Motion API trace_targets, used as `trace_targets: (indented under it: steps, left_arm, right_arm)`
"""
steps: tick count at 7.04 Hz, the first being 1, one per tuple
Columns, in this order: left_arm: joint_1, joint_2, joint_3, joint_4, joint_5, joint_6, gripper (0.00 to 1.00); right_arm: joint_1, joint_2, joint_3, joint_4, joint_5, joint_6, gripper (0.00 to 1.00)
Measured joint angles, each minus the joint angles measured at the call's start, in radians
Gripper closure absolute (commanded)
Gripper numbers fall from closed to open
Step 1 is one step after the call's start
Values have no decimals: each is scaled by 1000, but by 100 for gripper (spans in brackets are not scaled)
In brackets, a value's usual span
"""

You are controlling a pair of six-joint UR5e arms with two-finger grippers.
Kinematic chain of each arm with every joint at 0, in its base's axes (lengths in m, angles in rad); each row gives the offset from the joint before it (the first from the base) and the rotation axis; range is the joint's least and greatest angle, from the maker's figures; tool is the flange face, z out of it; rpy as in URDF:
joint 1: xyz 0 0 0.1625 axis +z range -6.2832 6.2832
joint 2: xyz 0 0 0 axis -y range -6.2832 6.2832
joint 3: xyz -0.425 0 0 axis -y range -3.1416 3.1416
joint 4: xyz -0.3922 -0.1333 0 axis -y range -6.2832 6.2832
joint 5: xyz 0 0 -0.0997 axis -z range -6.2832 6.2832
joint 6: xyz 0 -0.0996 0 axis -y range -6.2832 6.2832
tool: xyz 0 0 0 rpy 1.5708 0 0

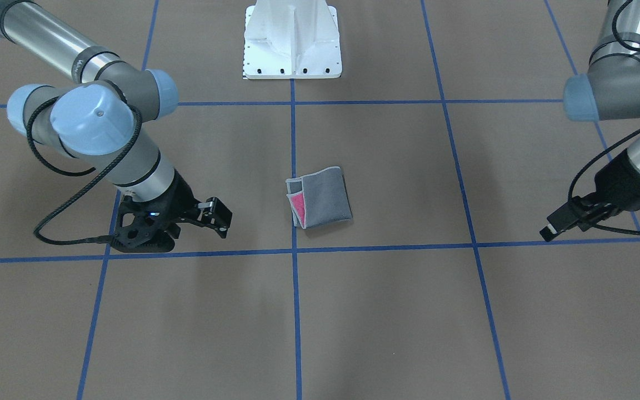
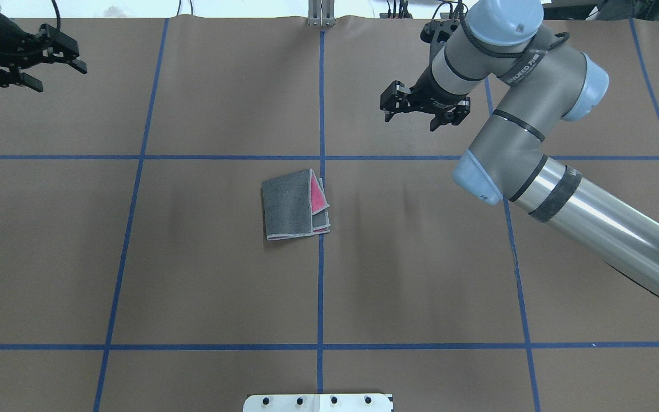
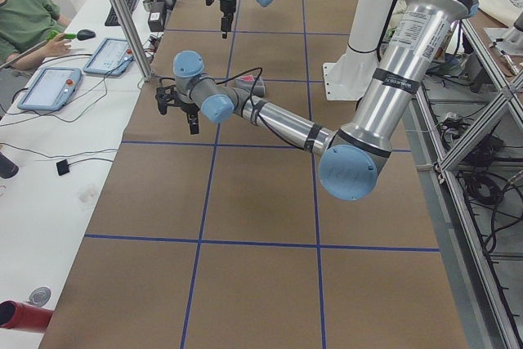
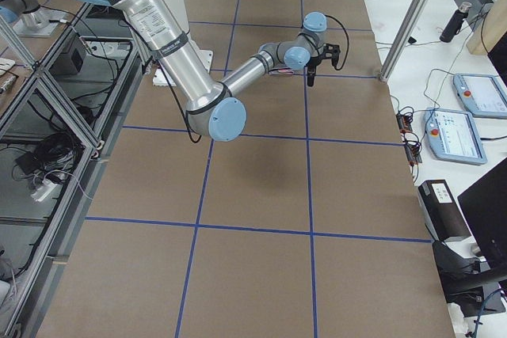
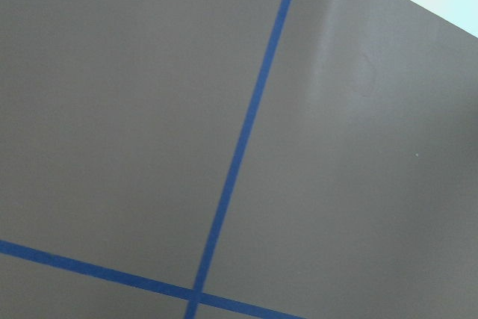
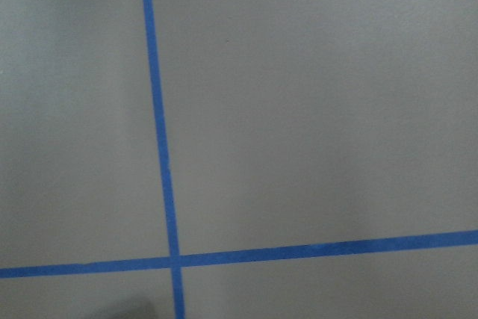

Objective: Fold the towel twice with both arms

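The towel [image 2: 290,206] lies folded into a small square near the table's middle, grey face up. A pink strip shows at its open edge on the centre tape line. It also shows in the front-facing view [image 1: 324,197]. My left gripper [image 2: 58,77] is open and empty, raised at the far left of the table, well away from the towel. My right gripper [image 2: 412,119] is open and empty, hanging above the table to the far right of the towel. It also shows in the front-facing view [image 1: 192,228]. Both wrist views show brown table and blue tape.
Blue tape lines [image 2: 321,286] divide the brown table into squares. The white pedestal base [image 1: 292,44] stands at the robot's edge. A side table with tablets [image 3: 49,87], a seated operator [image 3: 24,14] and a metal post [image 3: 122,14] lie beyond the far edge.
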Motion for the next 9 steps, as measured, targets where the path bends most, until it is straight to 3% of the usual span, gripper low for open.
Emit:
trace_targets:
  steps: [2,4,5,7,9]
  left_arm:
    - [-86,17,-3,144,13,338,0]
    - [-165,64,-14,252,24,689,0]
    - [-194,111,-50,269,23,791,0]
    - [-237,226,-166,273,20,855,0]
    - [-271,321,-196,262,21,897,0]
  right_arm:
    - [108,-57,24,-176,0,-340,1]
    - [260,-168,24,-217,31,-714,1]
    - [343,-232,21,-218,98,-863,1]
    - [442,-344,21,-202,182,-987,1]
    - [488,-470,8,-96,181,-1007,1]
